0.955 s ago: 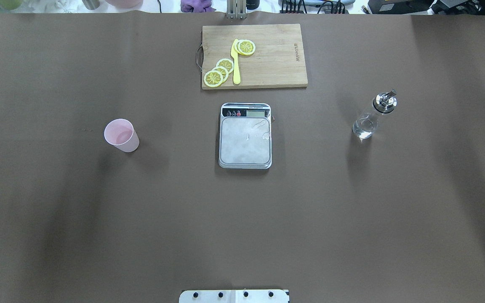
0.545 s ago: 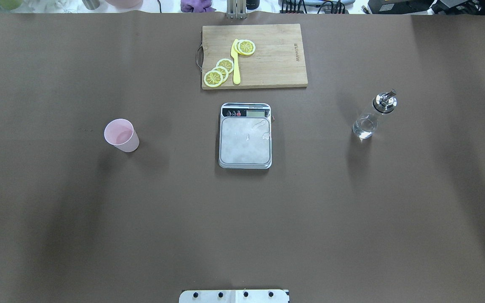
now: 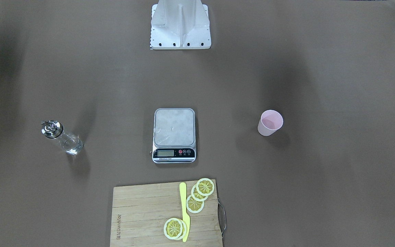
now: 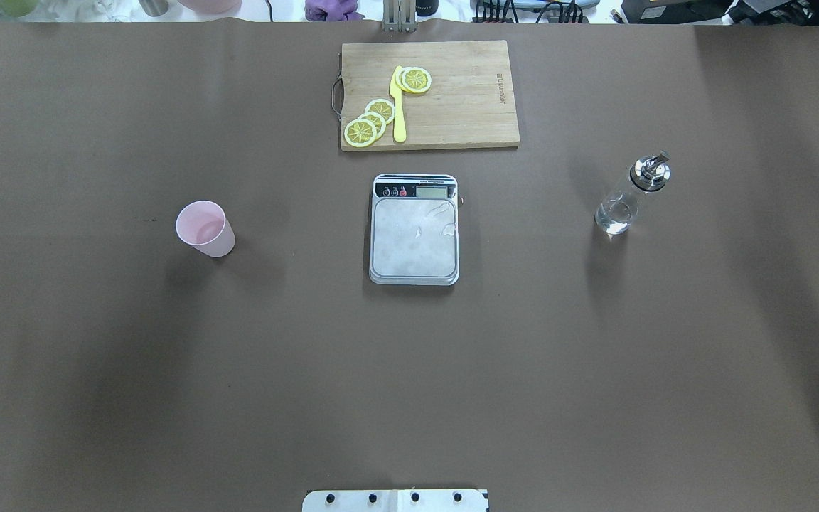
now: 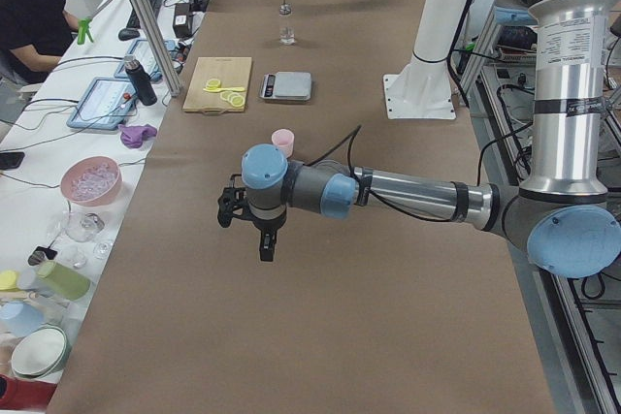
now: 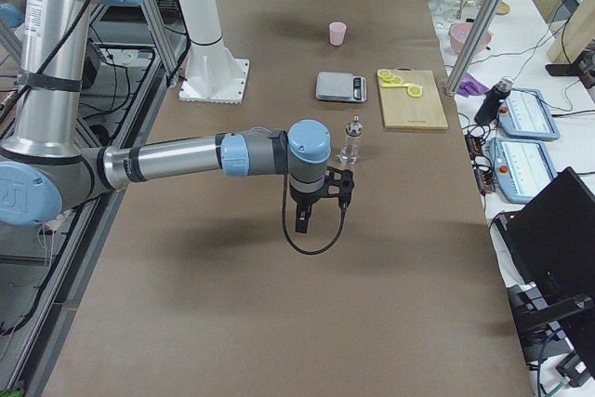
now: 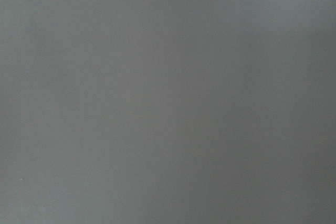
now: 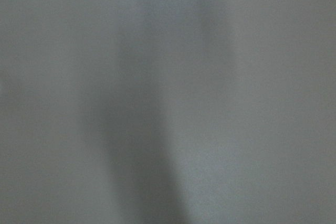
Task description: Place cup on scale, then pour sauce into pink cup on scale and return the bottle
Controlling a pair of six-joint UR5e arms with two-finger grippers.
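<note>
Wrist views show only blurred grey; left gripper (image 5: pixel 262 242) and right gripper (image 6: pixel 302 218) are empty, but too small to judge whether open or closed.

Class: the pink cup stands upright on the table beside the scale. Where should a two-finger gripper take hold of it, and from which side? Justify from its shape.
Probably the side wall just below the rim, fingers either side, coming from above. The cup stands upright, mouth open, with no handle, and widens upward, so a grip there shouldn't slip off. The scale lies well apart.
</note>
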